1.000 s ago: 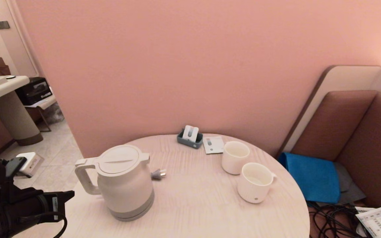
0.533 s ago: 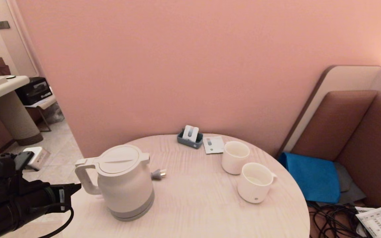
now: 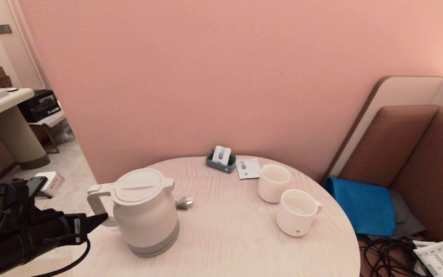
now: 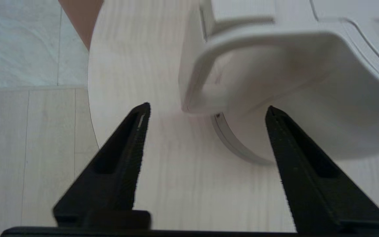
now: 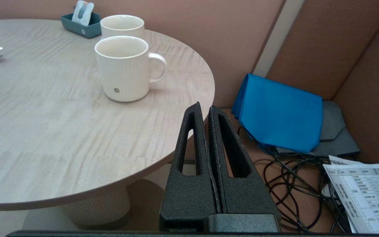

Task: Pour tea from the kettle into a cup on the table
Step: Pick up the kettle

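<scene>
Your left gripper [image 4: 207, 110] is spread wide, level with the kettle [image 3: 146, 211] handle [image 4: 206, 82]. The tips sit just short of the loop's lower end, one finger [image 4: 123, 154] to each side, not touching it. In the head view the gripper [image 3: 100, 220] is at the table's left edge, right beside the handle.

Kettle stands upright on the left part of the table [image 3: 225, 238], lid on, handle toward your left arm. A grey plug [image 3: 184, 202] lies just beside it on the far side.

The ribbed cup [image 3: 296, 211] stands upright on the right part of the table, well apart from the kettle, handle pointing away from it, grey dot near the base. A plain cup [image 3: 272, 182] stands just behind it. A blue tray [image 3: 220, 161] and a card [image 3: 247, 168] lie at the far edge.

Your right gripper [image 5: 206, 110] is pressed together on nothing, off the table's right edge, above cables [image 5: 294, 184] and near a blue cloth [image 5: 280, 113].
</scene>
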You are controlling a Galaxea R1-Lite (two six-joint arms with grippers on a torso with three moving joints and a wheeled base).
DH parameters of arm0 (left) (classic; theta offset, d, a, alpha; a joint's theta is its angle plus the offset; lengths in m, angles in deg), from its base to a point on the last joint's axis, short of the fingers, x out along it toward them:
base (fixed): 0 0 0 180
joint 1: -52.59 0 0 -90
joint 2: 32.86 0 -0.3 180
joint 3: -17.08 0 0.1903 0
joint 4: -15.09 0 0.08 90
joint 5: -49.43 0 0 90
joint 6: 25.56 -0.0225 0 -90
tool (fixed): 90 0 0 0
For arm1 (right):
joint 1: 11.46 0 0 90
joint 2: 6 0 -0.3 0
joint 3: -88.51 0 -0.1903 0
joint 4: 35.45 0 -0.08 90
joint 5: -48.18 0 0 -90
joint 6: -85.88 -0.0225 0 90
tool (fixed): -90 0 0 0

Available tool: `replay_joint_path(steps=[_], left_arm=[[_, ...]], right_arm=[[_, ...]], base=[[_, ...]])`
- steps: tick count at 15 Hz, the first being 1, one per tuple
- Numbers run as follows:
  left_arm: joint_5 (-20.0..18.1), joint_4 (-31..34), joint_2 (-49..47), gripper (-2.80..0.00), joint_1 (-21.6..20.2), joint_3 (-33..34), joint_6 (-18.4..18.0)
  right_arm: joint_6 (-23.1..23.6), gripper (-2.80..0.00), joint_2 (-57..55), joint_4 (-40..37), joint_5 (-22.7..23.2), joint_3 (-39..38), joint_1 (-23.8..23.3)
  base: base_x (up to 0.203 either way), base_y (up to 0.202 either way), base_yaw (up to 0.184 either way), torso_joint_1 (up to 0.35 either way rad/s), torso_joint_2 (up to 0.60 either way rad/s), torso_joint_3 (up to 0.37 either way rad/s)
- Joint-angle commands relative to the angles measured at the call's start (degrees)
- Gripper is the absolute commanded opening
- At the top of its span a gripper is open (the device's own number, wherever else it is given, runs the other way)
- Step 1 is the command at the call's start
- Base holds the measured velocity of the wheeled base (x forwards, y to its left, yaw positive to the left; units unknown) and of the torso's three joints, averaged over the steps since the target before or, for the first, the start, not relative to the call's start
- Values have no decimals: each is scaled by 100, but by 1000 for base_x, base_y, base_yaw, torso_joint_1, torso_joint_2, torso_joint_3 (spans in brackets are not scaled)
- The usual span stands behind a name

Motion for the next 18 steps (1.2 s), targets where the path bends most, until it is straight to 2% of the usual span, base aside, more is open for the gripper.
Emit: replay_joint_path(steps=[1, 8, 12, 18], left_arm=[[-3, -170, -240, 0, -71, 13, 4], [-5, -934, -951, 0, -250, 17, -128], [-19, -1705, -1325, 0, -250, 77, -129], [-37, -1963, -1693, 0, -241, -39, -138]], right_arm=[[3, -280, 2, -4, 3, -1, 0], [3, -280, 2, -4, 3, -1, 0], [3, -280, 2, -4, 3, -1, 0], [3, -280, 2, -4, 3, -1, 0]], base=[[0, 0, 0, 0, 0, 0], [0, 0, 0, 0, 0, 0], [0, 0, 0, 0, 0, 0], [0, 0, 0, 0, 0, 0]])
